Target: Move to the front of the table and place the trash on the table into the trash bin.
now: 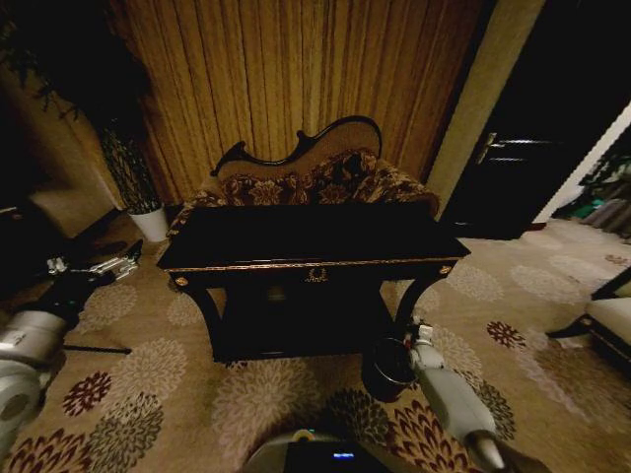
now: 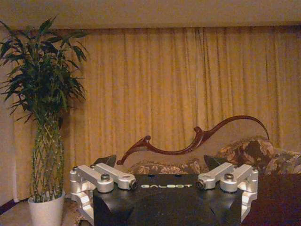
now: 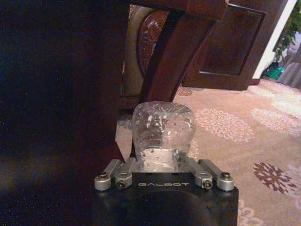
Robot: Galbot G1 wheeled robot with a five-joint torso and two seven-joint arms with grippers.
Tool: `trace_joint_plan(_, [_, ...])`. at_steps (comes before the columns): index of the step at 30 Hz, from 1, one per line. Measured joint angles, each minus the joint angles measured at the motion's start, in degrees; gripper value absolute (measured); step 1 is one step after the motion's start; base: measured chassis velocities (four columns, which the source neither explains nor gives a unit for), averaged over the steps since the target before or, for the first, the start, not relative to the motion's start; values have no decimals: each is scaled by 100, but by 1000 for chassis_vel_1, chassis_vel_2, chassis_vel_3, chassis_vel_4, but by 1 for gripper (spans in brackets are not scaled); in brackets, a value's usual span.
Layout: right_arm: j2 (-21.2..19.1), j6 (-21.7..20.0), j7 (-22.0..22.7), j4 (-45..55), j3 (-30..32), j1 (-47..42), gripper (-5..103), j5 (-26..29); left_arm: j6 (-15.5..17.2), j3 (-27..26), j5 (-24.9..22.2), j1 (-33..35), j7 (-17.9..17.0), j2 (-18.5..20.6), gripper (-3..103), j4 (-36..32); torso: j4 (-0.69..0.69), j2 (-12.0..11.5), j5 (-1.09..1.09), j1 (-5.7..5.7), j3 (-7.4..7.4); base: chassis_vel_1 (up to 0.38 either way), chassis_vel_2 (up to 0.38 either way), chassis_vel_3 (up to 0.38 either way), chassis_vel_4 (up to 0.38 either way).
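The black, gold-trimmed surface [image 1: 311,241] is standing squarely ahead of the robot on the flower-patterned carpet [image 1: 148,394], with the carved patterned sofa [image 1: 315,177] sitting just behind it against the gold curtains [image 2: 188,84]. A tall plant in a white pot [image 2: 46,209] is standing off to the left. The small dark trash bin [image 1: 386,370] is resting on the carpet beside the surface's front right leg [image 3: 171,52]. The right end effector [image 1: 422,340] is hanging at the bin's rim, letting go of a clear plastic bottle [image 3: 162,132] from its opening fingers. The left end effector [image 2: 164,181] is hovering off to the left of the surface, its fingers spread wide and holding nothing.
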Motion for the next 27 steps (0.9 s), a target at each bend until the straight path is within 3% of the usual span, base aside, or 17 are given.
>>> trace_joint_plan(2, [-22, -5, -4, 51, 12, -21, 46, 0, 0, 6, -1, -4, 0, 2, 100, -1, 1, 0, 0, 0, 0, 0, 0, 0, 0])
trace_joint_plan(4, [-28, -7, -5, 75, 13, -30, 46, 2, -1, 7, -1, -5, 0, -1, 100, -1, 1, 0, 0, 0, 0, 0, 0, 0, 0])
trace_joint_plan(7, [-38, -15, -6, 137, 15, -50, 63, 8, -9, 10, -1, -5, 0, -3, 100, -2, 1, 0, 0, 0, 0, 0, 0, 0, 0])
trace_joint_plan(8, [-38, -15, -6, 137, 15, -50, 63, 8, -9, 10, -1, -5, 0, -3, 100, -2, 1, 0, 0, 0, 0, 0, 0, 0, 0])
trace_joint_plan(10, [-44, -20, -6, 160, 18, -59, 74, 16, -21, 0, -1, 3, 5, 13, 100, -2, 2, 0, 1, 0, 0, 0, 0, 0, 0])
trace_joint_plan(12, [-47, -21, -6, 169, 18, -64, 74, 18, -26, -7, -2, 9, 10, 24, 100, -2, 1, 0, 0, 0, 0, 0, 0, 0, 0])
trace_joint_plan(18, [-91, -29, -1, 216, 30, -100, 98, 27, -35, -22, -18, 2, 17, 77, 100, 6, 1, 0, 1, 0, 0, 0, 0, 0, 0])
trace_joint_plan(27, [-126, -57, 4, 308, 42, -183, 100, 59, -35, 5, -20, -5, 17, 81, 100, 6, 1, 0, 1, 0, -1, 0, 0, 0, 0])
